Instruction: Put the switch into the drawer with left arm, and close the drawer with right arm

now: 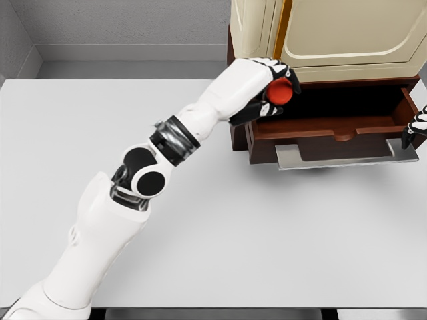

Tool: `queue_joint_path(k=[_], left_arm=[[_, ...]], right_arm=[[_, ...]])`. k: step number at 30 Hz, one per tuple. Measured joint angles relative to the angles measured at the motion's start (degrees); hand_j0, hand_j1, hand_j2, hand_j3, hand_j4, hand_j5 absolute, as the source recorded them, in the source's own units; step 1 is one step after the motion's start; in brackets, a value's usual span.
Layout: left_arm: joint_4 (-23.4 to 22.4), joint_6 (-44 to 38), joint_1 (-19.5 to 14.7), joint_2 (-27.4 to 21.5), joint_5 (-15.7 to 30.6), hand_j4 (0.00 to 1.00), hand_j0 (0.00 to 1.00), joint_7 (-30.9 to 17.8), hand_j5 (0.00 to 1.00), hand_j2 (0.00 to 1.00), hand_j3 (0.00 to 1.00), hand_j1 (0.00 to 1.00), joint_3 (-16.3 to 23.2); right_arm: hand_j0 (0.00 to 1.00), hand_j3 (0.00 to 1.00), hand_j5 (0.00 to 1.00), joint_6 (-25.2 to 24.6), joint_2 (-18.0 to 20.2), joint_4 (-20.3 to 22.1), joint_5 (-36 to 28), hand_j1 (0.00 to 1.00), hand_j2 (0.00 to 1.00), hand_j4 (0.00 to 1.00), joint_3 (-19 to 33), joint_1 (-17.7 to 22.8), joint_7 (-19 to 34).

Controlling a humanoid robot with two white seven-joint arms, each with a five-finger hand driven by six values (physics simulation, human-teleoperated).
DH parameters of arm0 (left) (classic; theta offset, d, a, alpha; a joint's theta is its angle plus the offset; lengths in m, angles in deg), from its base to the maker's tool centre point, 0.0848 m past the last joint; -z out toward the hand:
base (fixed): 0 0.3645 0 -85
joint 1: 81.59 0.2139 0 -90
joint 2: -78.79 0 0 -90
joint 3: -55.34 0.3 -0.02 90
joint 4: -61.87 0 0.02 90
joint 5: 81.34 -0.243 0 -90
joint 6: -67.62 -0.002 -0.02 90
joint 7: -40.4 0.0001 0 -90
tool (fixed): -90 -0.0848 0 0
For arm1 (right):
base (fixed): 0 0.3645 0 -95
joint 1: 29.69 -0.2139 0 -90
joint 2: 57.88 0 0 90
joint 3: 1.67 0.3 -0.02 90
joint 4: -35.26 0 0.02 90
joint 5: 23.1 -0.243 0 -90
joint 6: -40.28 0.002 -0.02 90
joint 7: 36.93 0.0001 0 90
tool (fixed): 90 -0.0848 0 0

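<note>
my left hand grips the red switch, fingers curled around it, at the left end of the open brown drawer under the cream cabinet. my right hand shows at the drawer's right end, at the picture's edge; i cannot tell its grip. the white table lies below.

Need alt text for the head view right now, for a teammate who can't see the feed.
The left hand holds the red switch at the open wooden drawer's left end. The right hand shows at the right edge, by the drawer's right end.
</note>
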State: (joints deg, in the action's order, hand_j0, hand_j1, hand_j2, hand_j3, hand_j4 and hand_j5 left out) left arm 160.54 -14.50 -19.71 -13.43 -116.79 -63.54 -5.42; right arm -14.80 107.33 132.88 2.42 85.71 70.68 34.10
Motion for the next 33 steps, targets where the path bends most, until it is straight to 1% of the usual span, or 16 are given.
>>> queue_joint_path(k=[5,10,14,17,26,27,28,29,30,33], left_arm=[[-2.76,0.03,-1.32,1.33,-1.42,0.43,0.43,0.01,0.43,0.43,0.43,0.43,0.86],[-4.03,0.07,-2.02,2.05,-2.73,0.43,0.43,0.01,0.43,0.43,0.43,0.43,1.66],[-4.79,0.07,-2.46,2.18,-3.29,0.44,0.44,0.04,0.44,0.44,0.44,0.44,2.26],[-5.76,0.18,-2.55,2.21,-4.62,0.44,0.44,0.08,0.44,0.44,0.44,0.44,2.44],[-6.31,0.22,-2.55,2.22,-7.42,0.45,0.45,0.09,0.45,0.45,0.45,0.45,2.60],[-6.31,0.24,-2.64,2.22,-7.86,0.47,0.47,0.09,0.47,0.47,0.47,0.47,2.61],[-6.32,0.26,-2.73,2.22,-8.28,0.56,0.56,0.10,0.56,0.56,0.56,0.56,2.91],[-6.32,0.26,-2.73,2.22,-8.90,0.72,0.72,0.10,0.72,0.72,0.72,0.72,3.24],[-6.32,0.25,-2.64,2.22,-9.48,0.81,0.81,0.10,0.81,0.81,0.81,0.81,3.49],[-6.25,0.29,-2.64,2.22,-11.16,0.85,0.85,0.10,0.85,0.85,0.85,0.85,3.94]], right_arm=[[0.24,0.24,0.24,0.00,0.00,0.03,-0.04,0.24,0.24,0.24,-0.01,0.00,0.00],[0.24,0.24,0.24,0.00,-0.06,0.97,-0.01,0.24,0.24,0.24,-0.01,0.00,0.03],[0.24,0.24,0.24,0.00,-0.03,1.15,0.00,0.24,0.24,0.24,-0.02,0.00,0.01],[0.24,0.24,0.24,0.00,-0.01,1.13,0.04,0.24,0.24,0.24,-0.03,-0.09,0.01],[0.24,0.24,0.24,0.00,0.00,0.99,0.08,0.24,0.24,0.24,-0.04,-0.09,0.00],[0.24,0.24,0.24,0.00,0.00,0.99,0.08,0.24,0.24,0.24,-0.04,-0.09,0.00],[0.24,0.24,0.24,0.00,0.00,0.99,0.08,0.24,0.24,0.24,-0.04,-0.09,0.00],[0.24,0.24,0.24,0.00,0.00,0.99,0.08,0.24,0.24,0.24,-0.04,-0.09,0.00],[0.24,0.24,0.24,0.00,0.00,0.97,0.08,0.24,0.24,0.24,-0.04,-0.09,0.00],[0.24,0.24,0.24,0.00,0.00,0.92,0.08,0.24,0.24,0.24,-0.04,-0.09,0.00]])
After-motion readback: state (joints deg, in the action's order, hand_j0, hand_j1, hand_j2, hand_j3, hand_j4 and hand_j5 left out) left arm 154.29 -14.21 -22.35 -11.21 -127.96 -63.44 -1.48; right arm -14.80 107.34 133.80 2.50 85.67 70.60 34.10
